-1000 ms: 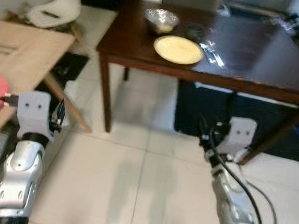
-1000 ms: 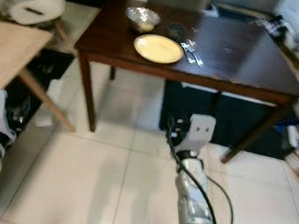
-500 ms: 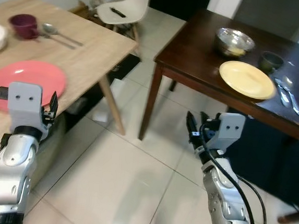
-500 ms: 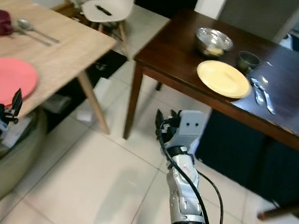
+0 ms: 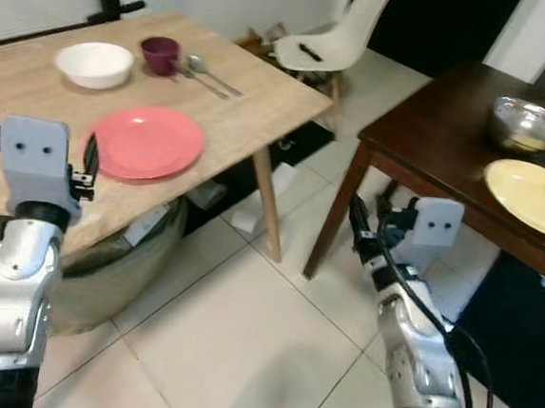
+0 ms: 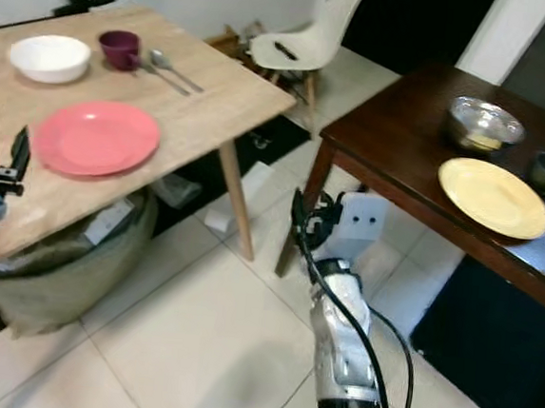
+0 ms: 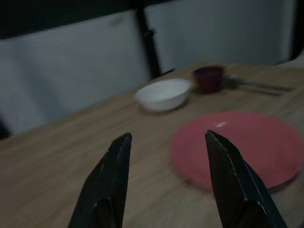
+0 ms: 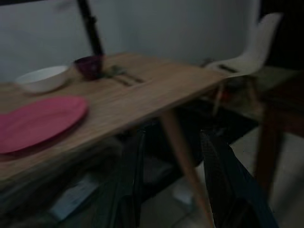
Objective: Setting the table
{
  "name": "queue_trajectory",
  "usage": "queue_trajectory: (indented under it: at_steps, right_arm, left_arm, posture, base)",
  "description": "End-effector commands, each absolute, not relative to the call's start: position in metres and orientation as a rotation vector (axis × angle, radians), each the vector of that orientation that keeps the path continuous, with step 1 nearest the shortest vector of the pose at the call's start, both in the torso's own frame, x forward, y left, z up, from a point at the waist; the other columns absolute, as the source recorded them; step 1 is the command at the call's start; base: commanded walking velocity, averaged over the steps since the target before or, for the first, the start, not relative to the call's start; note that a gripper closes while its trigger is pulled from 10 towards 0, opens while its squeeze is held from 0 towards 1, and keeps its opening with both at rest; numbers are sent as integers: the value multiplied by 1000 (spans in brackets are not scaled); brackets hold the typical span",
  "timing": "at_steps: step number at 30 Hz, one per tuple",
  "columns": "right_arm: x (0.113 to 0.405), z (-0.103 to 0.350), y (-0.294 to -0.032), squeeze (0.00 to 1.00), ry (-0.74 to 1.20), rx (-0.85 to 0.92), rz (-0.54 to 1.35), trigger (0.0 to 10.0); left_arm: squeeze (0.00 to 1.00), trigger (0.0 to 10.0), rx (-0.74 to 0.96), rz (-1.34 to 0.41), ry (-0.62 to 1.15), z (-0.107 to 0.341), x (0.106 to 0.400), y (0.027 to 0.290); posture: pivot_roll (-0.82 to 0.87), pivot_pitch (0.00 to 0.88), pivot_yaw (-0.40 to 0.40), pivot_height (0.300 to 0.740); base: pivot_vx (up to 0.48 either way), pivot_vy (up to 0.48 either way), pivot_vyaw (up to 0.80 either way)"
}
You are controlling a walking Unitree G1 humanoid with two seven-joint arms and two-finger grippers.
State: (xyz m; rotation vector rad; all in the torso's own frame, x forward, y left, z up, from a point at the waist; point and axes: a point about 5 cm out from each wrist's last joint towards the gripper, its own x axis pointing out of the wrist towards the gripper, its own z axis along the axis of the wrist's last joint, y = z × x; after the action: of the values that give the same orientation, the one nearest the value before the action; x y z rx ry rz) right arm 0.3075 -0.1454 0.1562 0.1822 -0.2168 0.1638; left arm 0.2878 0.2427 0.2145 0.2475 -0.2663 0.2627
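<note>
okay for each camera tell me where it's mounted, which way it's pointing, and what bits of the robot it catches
Left and right eye views: on the head, looking forward and down at the light wooden table and dark wooden table; both silver arms show, left gripper and right gripper.
Left wrist view: along its open black fingers across the pink plate, white bowl and purple cup.
Right wrist view: dim, past its fingers toward the white chair.
Shared: all show the pink plate.

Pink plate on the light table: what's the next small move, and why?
Probably ease the left gripper forward to the pink plate: its fingers are open and empty, aimed at the plate's near rim but short of it. The right gripper hangs over the floor.
</note>
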Motion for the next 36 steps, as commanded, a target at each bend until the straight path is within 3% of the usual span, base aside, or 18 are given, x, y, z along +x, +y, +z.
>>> queue_trajectory:
  at_steps: [1, 19, 27, 31, 36]
  right_arm:
    - [308, 160, -144, 0, -224, 220, 169, 10000]
    - [307, 160, -146, 0, -212, 244, 164, 10000]
    - [294, 159, -114, 0, -148, 211, 498, 10000]
    - [290, 157, -109, 0, -130, 190, 570, 10000]
    - [288, 156, -108, 0, -106, 202, 630, 10000]
  left_arm:
    - [0, 10000, 245, 275, -241, 211, 289, 243]
    - [0, 10000, 242, 251, -224, 209, 291, 237]
    - [0, 10000, 216, 153, -171, 204, 287, 233]
    - [0, 10000, 223, -38, -129, 199, 276, 228]
    - [0, 10000, 183, -109, -49, 185, 270, 240]
  posture:
    - [-23, 21, -6, 740]
    - [-21, 24, -1, 740]
    - [-21, 27, 2, 740]
    - [-14, 30, -4, 740]
    - [-9, 32, -6, 740]
  base:
    - [480, 0, 0]
    - [480, 0, 0]
    - [280, 0, 0]
    - [0, 0, 0]
    - [0, 0, 0]
